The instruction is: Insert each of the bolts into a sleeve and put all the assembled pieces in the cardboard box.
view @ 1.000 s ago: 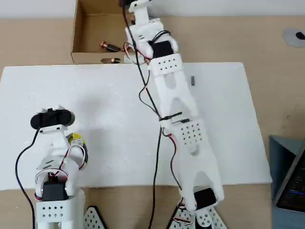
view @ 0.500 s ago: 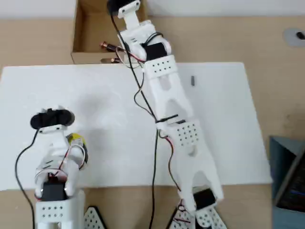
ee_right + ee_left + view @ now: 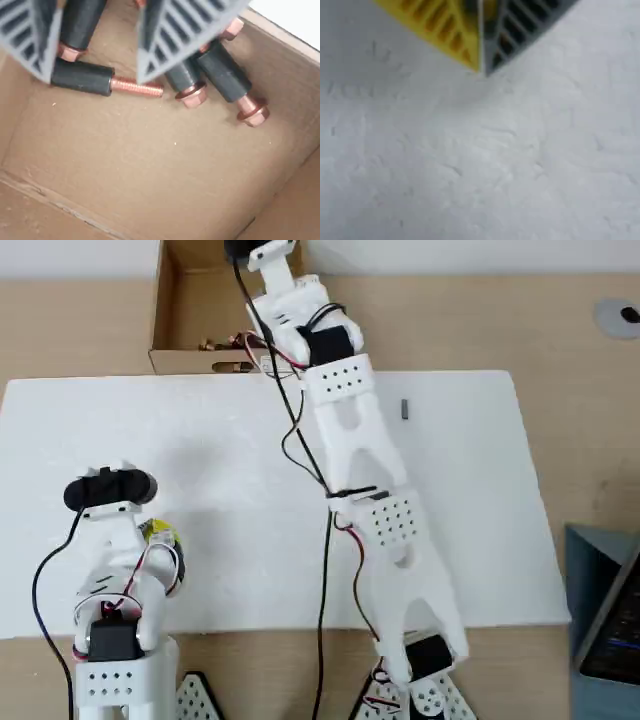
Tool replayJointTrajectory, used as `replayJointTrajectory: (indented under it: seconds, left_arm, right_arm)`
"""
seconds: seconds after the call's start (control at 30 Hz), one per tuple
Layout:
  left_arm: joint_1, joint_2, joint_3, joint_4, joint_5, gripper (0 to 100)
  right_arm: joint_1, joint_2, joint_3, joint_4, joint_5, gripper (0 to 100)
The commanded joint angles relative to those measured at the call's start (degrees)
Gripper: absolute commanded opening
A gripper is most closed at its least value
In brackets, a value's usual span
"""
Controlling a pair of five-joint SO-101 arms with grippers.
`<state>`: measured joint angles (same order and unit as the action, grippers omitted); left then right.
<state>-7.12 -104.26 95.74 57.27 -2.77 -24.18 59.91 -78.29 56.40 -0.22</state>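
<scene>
My right arm stretches across the white foam mat (image 3: 220, 470) into the cardboard box (image 3: 165, 310). In the right wrist view my right gripper (image 3: 95, 80) hangs open above the box floor (image 3: 150, 170). Several assembled pieces, copper bolts in black sleeves, lie there. One piece (image 3: 82, 25) stands between the fingers, with a gap on one side. Another (image 3: 100, 82) lies across below the fingertips, and two more (image 3: 225, 75) lie beside it. My left gripper (image 3: 481, 65) is shut, its yellow and grey fingers meeting just over the mat, at the near left (image 3: 158, 533).
A small dark grey piece (image 3: 405, 409) lies on the mat to the right of the right arm. One copper bolt tip (image 3: 232, 367) shows at the box's front wall. A laptop (image 3: 605, 620) sits at the right edge, and a grey disc (image 3: 618, 315) lies at the far right.
The right arm's wrist has swung left and farther over the box, now partly covering the pieces that showed inside it. The left arm has kept still.
</scene>
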Motion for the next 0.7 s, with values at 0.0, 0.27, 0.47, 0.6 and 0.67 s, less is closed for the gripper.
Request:
replayJointTrajectory:
  seconds: [0.0,0.27,0.47,0.6,0.67]
  left_arm:
    - [-0.09,-0.22,-0.35,-0.35,-0.35,0]
    - [-0.09,-0.22,-0.35,-0.35,-0.35,0]
    - [-0.09,-0.22,-0.35,-0.35,-0.35,0]
    - [-0.09,-0.22,-0.35,-0.35,-0.35,0]
    - [-0.09,-0.22,-0.35,-0.35,-0.35,0]
  right_arm:
    - [0.04,-0.66,-5.85,2.11,0.26,13.4]
    - [2.77,-0.66,-16.31,11.25,0.26,1.3]
    - [6.81,-2.51,-17.19,17.05,0.18,0.9]
    - [7.87,-5.85,-17.19,21.71,0.26,0.9]
    - [8.13,-8.22,-17.19,25.05,0.26,0.9]
